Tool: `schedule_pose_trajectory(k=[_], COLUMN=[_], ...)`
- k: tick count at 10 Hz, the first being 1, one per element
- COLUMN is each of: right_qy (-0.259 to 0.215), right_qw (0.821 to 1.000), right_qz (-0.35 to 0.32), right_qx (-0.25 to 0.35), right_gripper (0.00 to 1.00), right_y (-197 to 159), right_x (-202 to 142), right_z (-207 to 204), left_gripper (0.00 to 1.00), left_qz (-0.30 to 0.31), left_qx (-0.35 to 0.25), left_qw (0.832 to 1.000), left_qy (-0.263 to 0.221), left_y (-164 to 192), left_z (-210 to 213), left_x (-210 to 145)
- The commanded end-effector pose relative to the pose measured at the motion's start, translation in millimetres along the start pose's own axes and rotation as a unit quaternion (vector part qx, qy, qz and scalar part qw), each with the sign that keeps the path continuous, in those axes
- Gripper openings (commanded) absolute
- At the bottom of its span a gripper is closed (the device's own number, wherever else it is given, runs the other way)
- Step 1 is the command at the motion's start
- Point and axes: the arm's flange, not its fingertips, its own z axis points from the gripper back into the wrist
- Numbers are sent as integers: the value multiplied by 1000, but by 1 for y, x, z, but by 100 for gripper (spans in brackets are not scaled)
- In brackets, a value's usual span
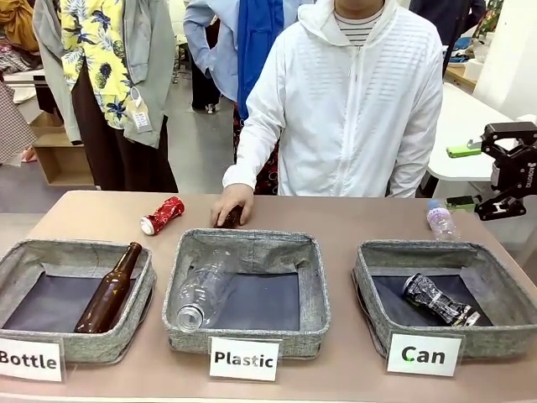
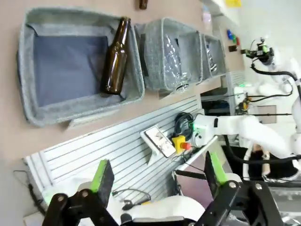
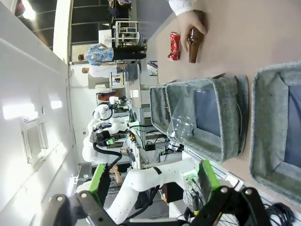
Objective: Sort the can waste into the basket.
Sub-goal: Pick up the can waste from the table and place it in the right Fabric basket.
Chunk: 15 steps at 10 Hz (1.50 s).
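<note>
The shiny red can (image 1: 162, 215) lies on its side on the bare table, beyond the left basket; the right wrist view has it (image 3: 174, 46) next to the person's hand. A black can with white pattern (image 1: 439, 300) lies inside the grey basket (image 1: 366, 290) behind the "Can" card (image 1: 424, 354). My right gripper (image 1: 463, 176) hovers open and empty above the table's far right corner, well above that basket. In the wrist views the right gripper (image 3: 153, 181) and left gripper (image 2: 157, 176) stand open with nothing between the green pads.
The person's hand (image 1: 231, 204) rests on a brown bottle (image 3: 195, 44) behind the "Plastic" basket (image 1: 315, 290), which holds a clear bottle (image 1: 201, 295). The "Bottle" basket (image 1: 143, 298) holds a brown bottle (image 1: 110, 290). A small plastic bottle (image 1: 440, 221) lies behind the Can basket.
</note>
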Motion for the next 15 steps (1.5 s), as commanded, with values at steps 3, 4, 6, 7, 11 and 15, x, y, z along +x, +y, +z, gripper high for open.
schedule_pose_trajectory(k=[3, 4, 6, 7, 11, 15], right_qy=[4, 4, 4, 4, 4, 4], right_qw=[1000, 1000, 1000, 1000, 1000, 1000], right_qz=[12, 12, 12, 12, 12, 12], right_qx=[-1, -1, -1, -1, -1, -1], right_gripper=[100, 100, 100, 100, 100, 100], right_y=[1, 1, 1, 1, 1, 1], right_x=[0, 0, 0, 0, 0, 0], right_z=[3, 3, 3, 3, 3, 3], left_gripper=[100, 100, 100, 100, 100, 100], left_qz=[2, -11, -25, -33, 3, 125], left_qx=[27, 48, 96, 107, 50, -22], left_qw=[999, 997, 988, 981, 994, 980], left_qy=[29, 51, 118, 156, 92, -152], left_y=[-3, -14, -36, -44, -14, 41], left_z=[-19, -24, -46, -65, 48, 177], left_x=[55, 72, 126, 154, 119, -53])
